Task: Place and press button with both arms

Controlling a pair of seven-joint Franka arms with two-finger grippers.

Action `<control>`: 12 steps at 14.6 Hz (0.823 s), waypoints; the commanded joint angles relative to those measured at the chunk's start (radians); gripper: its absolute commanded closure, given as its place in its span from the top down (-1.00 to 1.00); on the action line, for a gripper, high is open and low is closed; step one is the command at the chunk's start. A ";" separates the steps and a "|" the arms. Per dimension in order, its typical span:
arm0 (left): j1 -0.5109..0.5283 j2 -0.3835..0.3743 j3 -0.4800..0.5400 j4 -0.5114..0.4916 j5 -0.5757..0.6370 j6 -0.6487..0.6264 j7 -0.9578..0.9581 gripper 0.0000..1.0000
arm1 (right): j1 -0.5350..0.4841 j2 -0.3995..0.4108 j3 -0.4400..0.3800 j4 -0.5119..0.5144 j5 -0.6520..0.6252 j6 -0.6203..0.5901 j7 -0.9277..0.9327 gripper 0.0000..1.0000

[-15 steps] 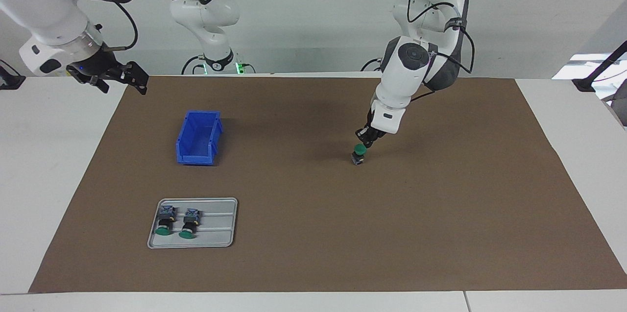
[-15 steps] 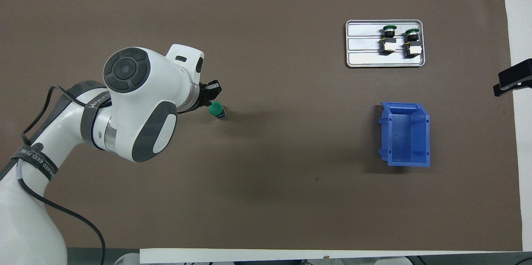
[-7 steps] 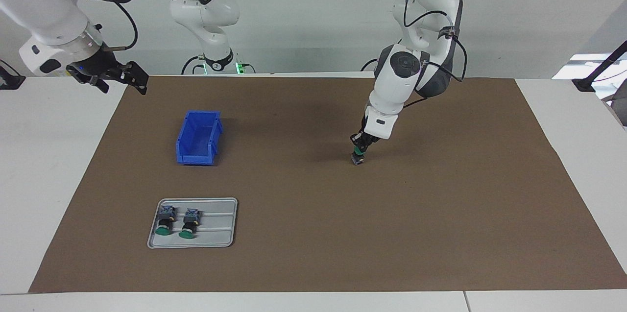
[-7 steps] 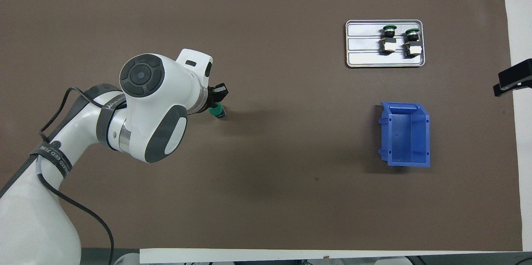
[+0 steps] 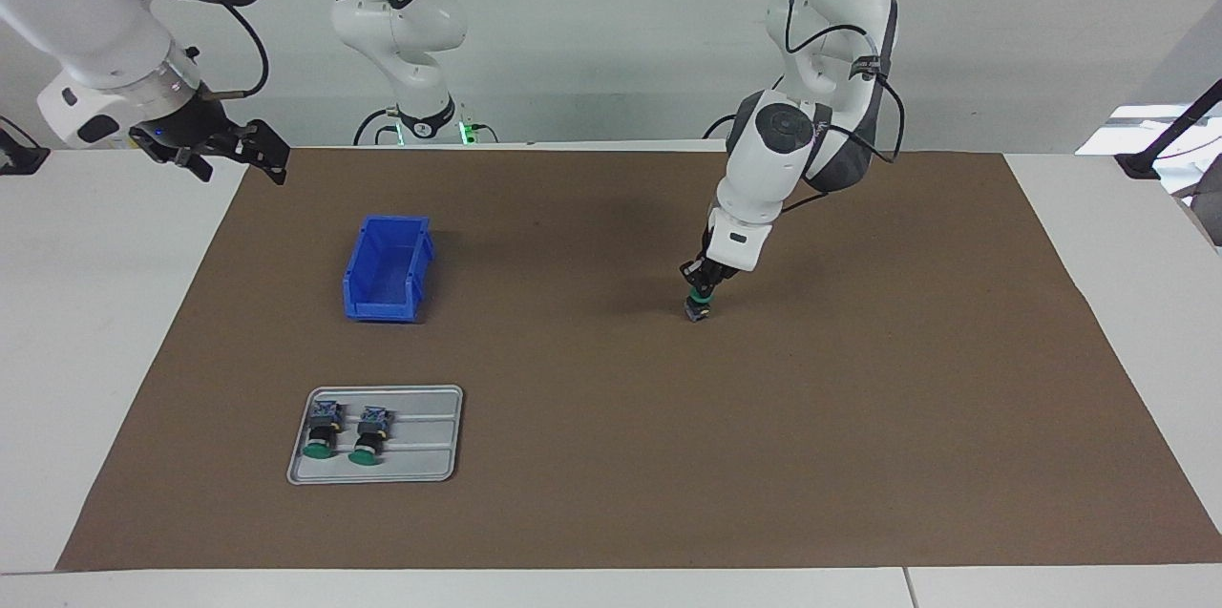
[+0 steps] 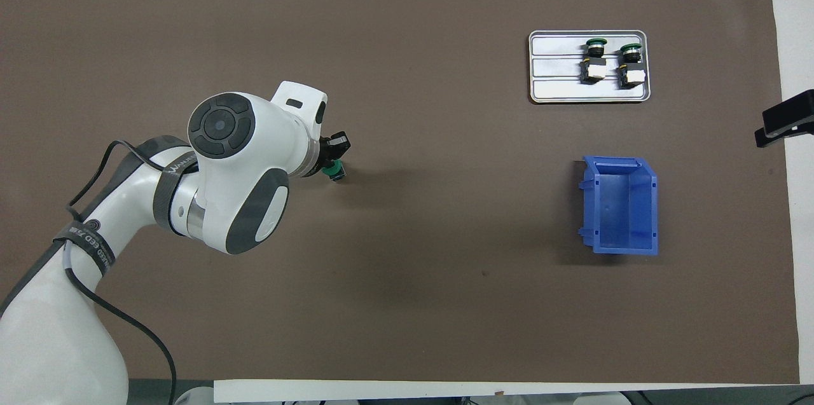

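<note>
left end effector point(image 5: 703, 286) on upright green-capped push button point(image 5: 698, 309), finger state unclear; press straight down, avoid tipping. right end effector point(image 5: 218, 148) waits, fingers apart.

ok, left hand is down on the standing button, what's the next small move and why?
Probably a short lift straight up. The left hand sits on the cap of the upright button, which stands alone on the mat, so the press looks made. Lifting straight should keep it from tipping. The right hand waits off the mat's corner.
</note>
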 commanded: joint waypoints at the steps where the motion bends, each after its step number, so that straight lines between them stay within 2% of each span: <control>1: -0.033 -0.003 0.009 -0.067 0.019 0.057 -0.003 -1.00 | -0.003 -0.029 0.002 -0.036 -0.005 0.012 -0.021 0.97; 4: -0.036 -0.002 0.010 -0.085 0.017 0.071 -0.007 -1.00 | -0.003 -0.029 0.002 -0.036 -0.003 0.012 -0.021 0.97; 6: -0.024 -0.008 0.010 -0.058 0.014 0.056 -0.008 -0.99 | -0.003 -0.029 0.002 -0.036 -0.003 0.012 -0.021 0.97; 10: 0.030 -0.069 0.022 0.025 0.014 -0.077 0.009 -0.85 | -0.005 -0.028 0.002 -0.034 -0.003 0.020 -0.019 0.97; 12: 0.054 -0.071 0.022 0.086 0.013 -0.145 0.009 -0.44 | -0.003 -0.028 0.002 -0.034 0.000 0.031 -0.021 0.97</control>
